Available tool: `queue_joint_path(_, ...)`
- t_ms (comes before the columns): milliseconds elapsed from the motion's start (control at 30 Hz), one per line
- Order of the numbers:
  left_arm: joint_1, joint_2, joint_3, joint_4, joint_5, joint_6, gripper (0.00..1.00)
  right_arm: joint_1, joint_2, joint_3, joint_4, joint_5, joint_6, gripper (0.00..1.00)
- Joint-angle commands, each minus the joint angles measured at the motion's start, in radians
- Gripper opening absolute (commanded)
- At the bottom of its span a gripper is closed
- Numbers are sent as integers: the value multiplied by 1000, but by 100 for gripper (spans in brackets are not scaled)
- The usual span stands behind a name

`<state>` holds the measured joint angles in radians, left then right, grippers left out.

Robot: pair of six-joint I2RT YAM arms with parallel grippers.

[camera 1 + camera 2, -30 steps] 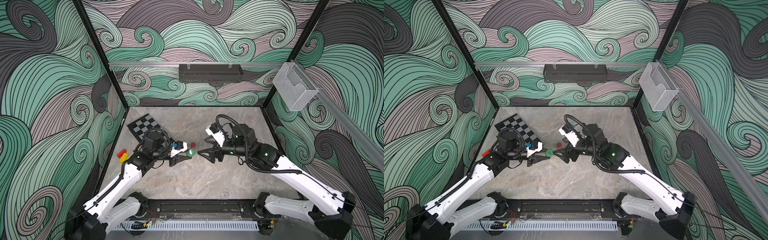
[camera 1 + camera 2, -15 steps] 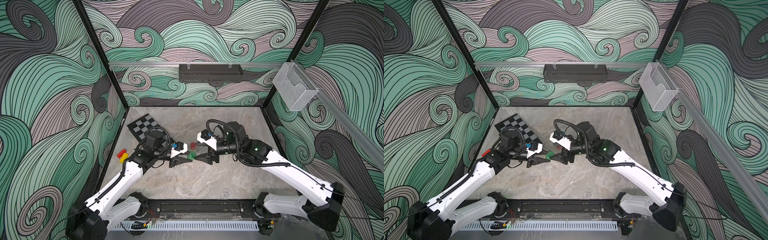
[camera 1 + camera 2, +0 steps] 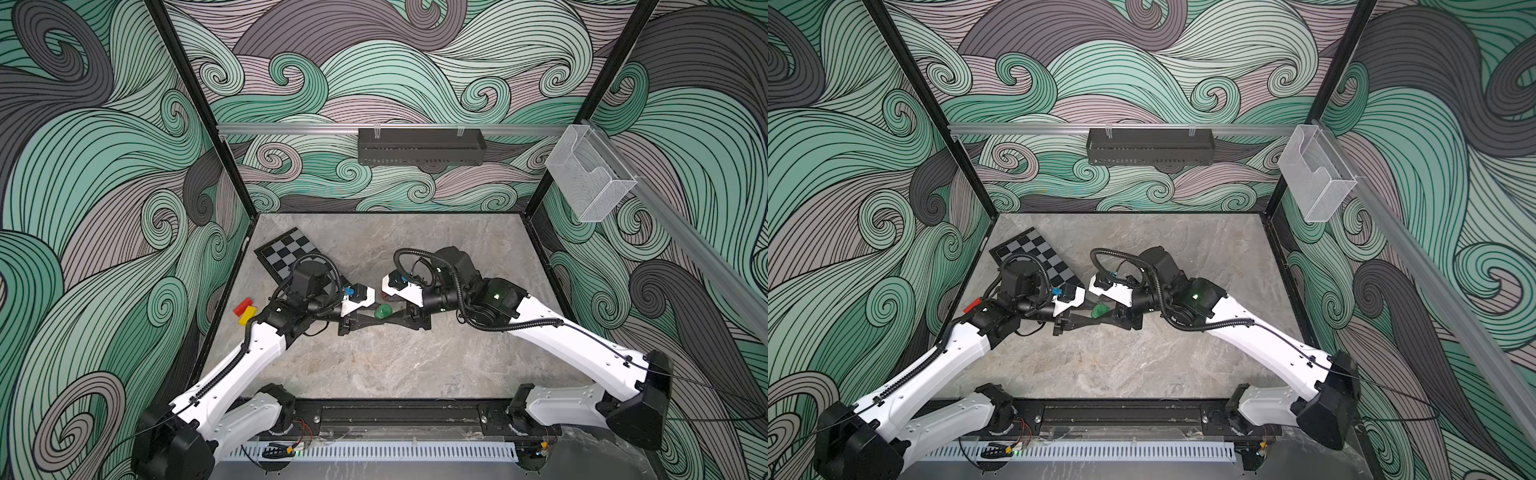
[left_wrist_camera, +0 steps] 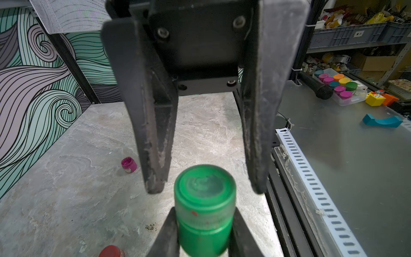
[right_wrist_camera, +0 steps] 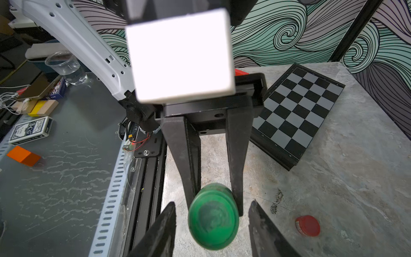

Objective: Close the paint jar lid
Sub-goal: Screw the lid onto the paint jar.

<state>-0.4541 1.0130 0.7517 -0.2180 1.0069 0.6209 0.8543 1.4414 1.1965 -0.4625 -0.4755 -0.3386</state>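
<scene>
Pinching jar (image 4: 203, 238) in left gripper (image 3: 371, 318); right gripper (image 5: 212, 208) spread astride lid (image 4: 204, 187). We should centre, squeeze evenly, twist.

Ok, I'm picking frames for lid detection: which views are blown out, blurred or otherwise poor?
Right wrist view: the left arm's white housing is blown out to featureless glare, and the green lid is slightly smeared. Left wrist view: the right tool is fairly clear, but the lid near the lens is soft. In both top views: evenly lit and sharp, but the lid is tiny.
</scene>
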Motion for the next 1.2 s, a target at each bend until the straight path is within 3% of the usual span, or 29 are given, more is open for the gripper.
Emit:
queue_joint_path(0, -4, 2, 46, -12, 30, 31, 21, 10, 29, 34, -2, 19, -47, 44)
queue_joint_path(133, -4, 1, 45, -12, 24, 31, 21, 20, 34, 33, -4, 40, -53, 31)
queue_joint_path(300, -3, -1, 45, -8, 15, 29, 21, 38, 38, 26, 8, 101, -7, 24)
queue_joint_path(500, -3, -11, 38, 18, -37, 6, 21, 81, 32, -1, 99, 263, 240, 14)
queue_joint_path(833, -3, -52, 18, 81, -112, -36, 21, 220, 108, 12, 108, 652, 767, 14)
queue_joint_path(1000, -3, -66, 9, 94, -132, -43, 21, 291, 146, 26, 113, 761, 834, 16)
queue_joint_path(1167, -3, -73, 5, 101, -148, -49, 21, 301, 171, 43, 156, 724, 834, 17)
